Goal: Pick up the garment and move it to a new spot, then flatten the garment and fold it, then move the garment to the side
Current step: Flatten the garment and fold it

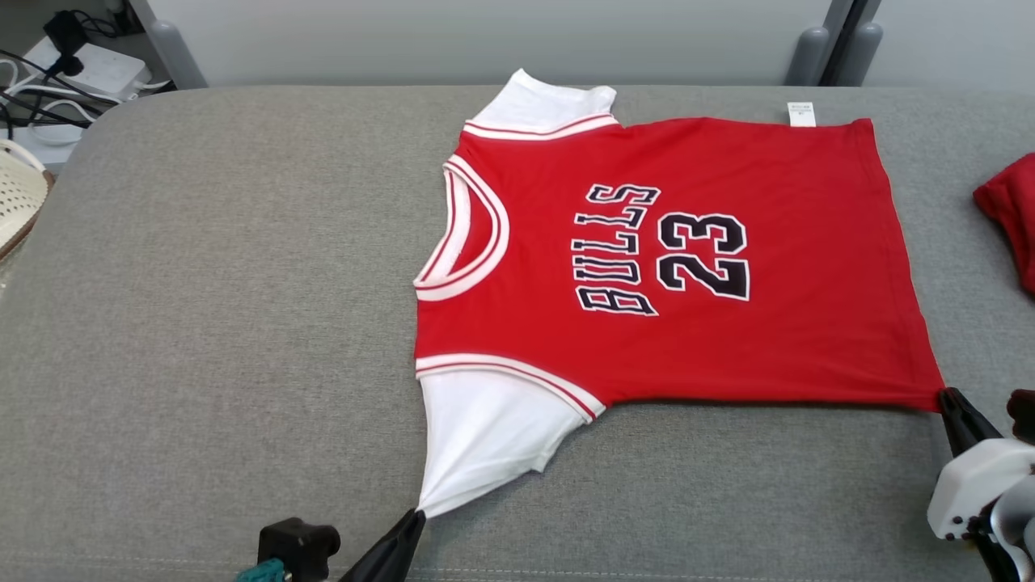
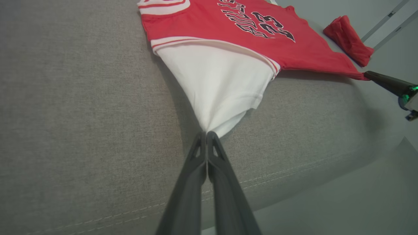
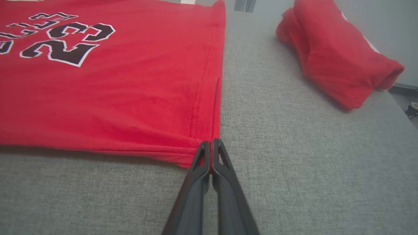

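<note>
The garment [image 1: 728, 347] is a red jersey with white sleeves and black "BULLS 23" lettering, spread flat and face up on the grey cushion [image 1: 210, 323], neck toward the left. My left gripper [image 1: 417, 514] is shut on the tip of the near white sleeve [image 2: 215, 85], which is pulled into a taut point at the closed jaws [image 2: 206, 132]. At the near right, my right gripper [image 1: 944, 394] is shut on the jersey's near hem corner [image 3: 199, 143]; in the right wrist view its tips [image 3: 211, 141] pinch the red cloth. The right gripper [image 2: 367, 74] also shows in the left wrist view.
A second red garment [image 3: 333, 55] lies bunched at the cushion's right edge [image 1: 1011, 210]. A white basket [image 1: 16, 194] and cables [image 1: 57, 89] sit off the far left. The cushion's front seam [image 2: 130, 217] runs just below the left gripper.
</note>
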Robot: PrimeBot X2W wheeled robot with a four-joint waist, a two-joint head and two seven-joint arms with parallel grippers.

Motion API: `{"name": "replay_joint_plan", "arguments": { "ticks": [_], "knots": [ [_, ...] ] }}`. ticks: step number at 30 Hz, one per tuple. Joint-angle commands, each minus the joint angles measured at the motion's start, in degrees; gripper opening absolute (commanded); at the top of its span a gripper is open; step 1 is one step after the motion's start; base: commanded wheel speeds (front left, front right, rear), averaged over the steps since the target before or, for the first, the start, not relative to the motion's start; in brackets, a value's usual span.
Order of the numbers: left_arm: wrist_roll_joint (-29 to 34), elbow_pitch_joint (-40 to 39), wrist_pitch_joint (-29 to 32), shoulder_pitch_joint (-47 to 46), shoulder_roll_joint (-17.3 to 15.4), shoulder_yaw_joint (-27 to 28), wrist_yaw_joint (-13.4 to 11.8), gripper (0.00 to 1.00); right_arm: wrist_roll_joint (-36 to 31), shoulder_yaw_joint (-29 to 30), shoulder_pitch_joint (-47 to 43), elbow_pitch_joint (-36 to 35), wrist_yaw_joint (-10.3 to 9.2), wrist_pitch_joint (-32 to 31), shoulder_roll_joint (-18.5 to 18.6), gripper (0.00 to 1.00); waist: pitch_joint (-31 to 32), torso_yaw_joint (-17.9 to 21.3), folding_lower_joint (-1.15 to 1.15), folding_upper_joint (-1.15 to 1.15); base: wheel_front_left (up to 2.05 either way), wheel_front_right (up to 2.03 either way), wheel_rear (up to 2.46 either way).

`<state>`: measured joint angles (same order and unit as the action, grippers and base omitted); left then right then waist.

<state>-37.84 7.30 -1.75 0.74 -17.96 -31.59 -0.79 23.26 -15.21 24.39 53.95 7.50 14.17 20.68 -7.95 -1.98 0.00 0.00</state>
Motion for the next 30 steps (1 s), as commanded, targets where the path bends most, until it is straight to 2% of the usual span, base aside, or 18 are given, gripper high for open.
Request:
{"name": "replay_joint_plan", "arguments": {
  "ticks": [1,4,8,12,16,20,21,22,23,24,25,26,30],
  "knots": [
    [-0.31,-3.16,0.6,0.47,-1.61,2.07,-1.18,0.0,0.9,-0.89,-1.79,-1.73,-0.01,0.83,2.24,0.0,0.31,-0.67,0.0,0.0,0.0,0.0,0.0],
    [-1.68,-6.93,2.75,2.25,-2.21,2.24,-2.14,0.0,1.36,-0.4,-3.47,-3.12,-0.01,0.83,3.58,0.0,0.43,-1.35,0.0,0.0,0.0,0.0,0.0],
    [-5.08,-9.76,6.37,3.86,-2.75,2.3,-1.92,0.0,1.79,-1.16,-5.67,-3.67,-0.01,0.66,3.74,0.0,0.43,-1.63,0.0,0.0,0.0,0.0,0.0],
    [-6.5,-8.61,9.5,4.29,-3.66,1.75,-1.8,0.0,2.89,-2.65,-6.6,-2.78,-0.01,-0.29,3.09,0.0,0.53,-1.55,0.0,0.0,0.0,0.0,0.0],
    [-4.97,-6.43,11.05,2.98,-4.7,0.55,-1.66,0.0,3.51,-3.28,-6.7,-1.91,-0.01,-0.65,2.99,0.0,0.53,-1.61,0.0,0.0,0.0,0.0,0.0],
    [-4.29,-2.71,11.35,0.05,-3.54,0.0,-1.67,0.0,3.29,-3.7,-5.93,-0.38,-0.01,-0.36,2.94,0.0,0.81,-1.33,0.0,0.0,0.0,0.0,0.0],
    [-4.12,-1.75,11.57,-0.46,-3.34,-0.24,-1.68,0.3,3.21,-3.69,-5.68,-0.11,-0.01,-0.27,2.82,0.0,0.9,-1.24,0.0,0.0,0.0,0.0,0.0],
    [-4.06,-0.84,11.61,-0.93,-3.04,-0.34,-1.72,0.93,3.13,-3.69,-5.48,0.16,-0.01,-0.19,2.65,0.04,1.04,-1.13,0.0,0.0,0.0,0.0,0.0],
    [-3.92,-0.02,11.51,-1.37,-2.76,-0.39,-1.85,1.0,3.02,-3.72,-5.33,0.43,-0.01,-0.11,2.5,0.36,1.18,-1.02,0.0,0.0,0.0,0.0,0.0],
    [-3.76,0.67,11.38,-1.74,-2.53,-0.5,-1.88,1.0,2.87,-3.68,-5.17,0.64,-0.01,-0.01,2.39,0.47,1.33,-0.9,0.0,0.0,0.0,0.0,0.0],
    [-3.73,1.28,11.25,-1.99,-2.27,-0.52,-1.97,1.0,2.73,-3.5,-4.98,0.8,-0.01,0.09,2.27,0.84,1.52,-0.76,0.0,0.0,0.0,0.0,0.0],
    [-3.72,1.76,11.17,-2.14,-2.11,-0.5,-2.13,1.0,2.5,-3.21,-4.83,0.94,-0.01,0.19,2.29,1.0,1.71,-0.64,0.0,0.0,0.0,0.0,0.0],
    [-2.63,1.94,9.89,-2.52,-3.05,0.74,-3.99,1.0,1.26,-1.67,-4.3,0.36,-0.01,0.59,2.9,1.0,2.4,-0.23,0.0,0.0,0.0,0.0,0.0]
  ]
}}
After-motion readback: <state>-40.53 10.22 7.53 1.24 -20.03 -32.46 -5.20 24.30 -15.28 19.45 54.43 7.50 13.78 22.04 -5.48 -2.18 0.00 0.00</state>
